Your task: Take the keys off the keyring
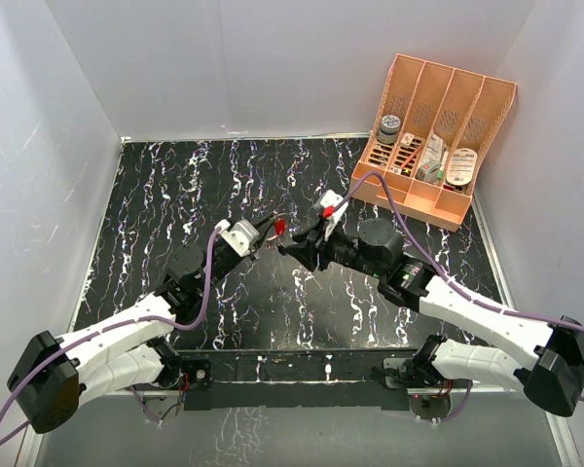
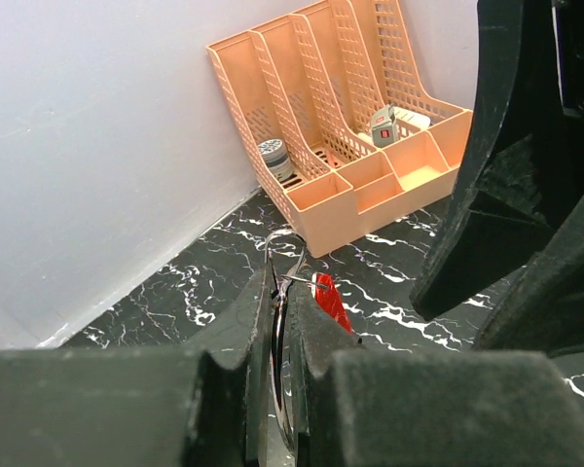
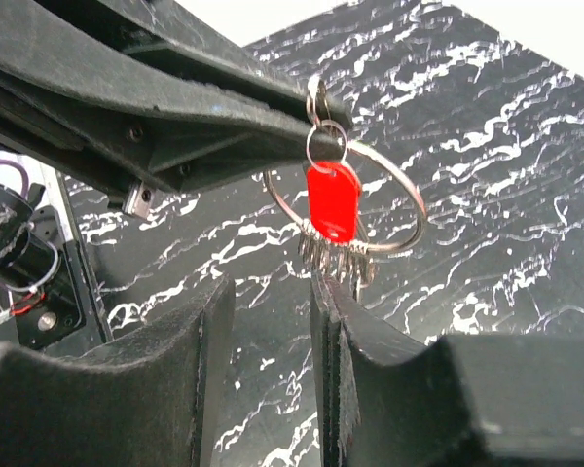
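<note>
My left gripper (image 1: 269, 232) is shut on the thin silvery keyring (image 3: 370, 209) and holds it up above the table. In the left wrist view the ring (image 2: 284, 251) stands edge-on between the closed fingers (image 2: 243, 331). A small red piece (image 3: 333, 199) hangs from a little loop on the ring, and it also shows in the top view (image 1: 280, 227). The tiny silvery keys (image 3: 339, 259) hang bunched at the ring's bottom. My right gripper (image 3: 271, 289) is open just below them. Its right fingertip (image 3: 331, 297) is almost touching the keys. In the top view the right gripper (image 1: 300, 243) faces the left one closely.
An orange organiser (image 1: 434, 122) with several slots holding small items stands at the back right; it also shows in the left wrist view (image 2: 350, 117). White walls close in the black marbled table (image 1: 175, 195) on three sides.
</note>
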